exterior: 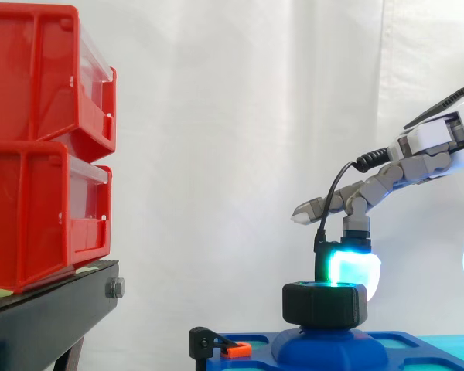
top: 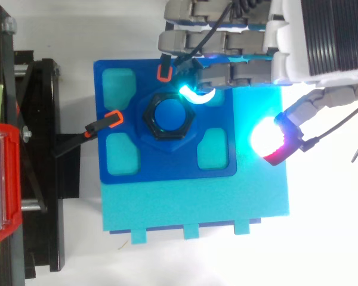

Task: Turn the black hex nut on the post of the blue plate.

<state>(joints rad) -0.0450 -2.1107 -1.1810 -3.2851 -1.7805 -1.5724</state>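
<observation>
While the nut [exterior: 325, 304] sits on the post [top: 169, 116] of the blue plate [top: 167, 161], my hand [exterior: 387, 179] hangs released over it, one pad [top: 190, 93] at its rim and the thumb [top: 274, 138] well apart. With no grip yet, I judge all the turning is left.

bright, even light on white curtain [exterior: 240, 116], no hard shadows. glowing pads [top: 267, 136] of the hand [top: 286, 53] blow out to white glare at 3 o'clock in top view, 4 o'clock in side view; cyan spill on blue plate [top: 167, 164].
</observation>
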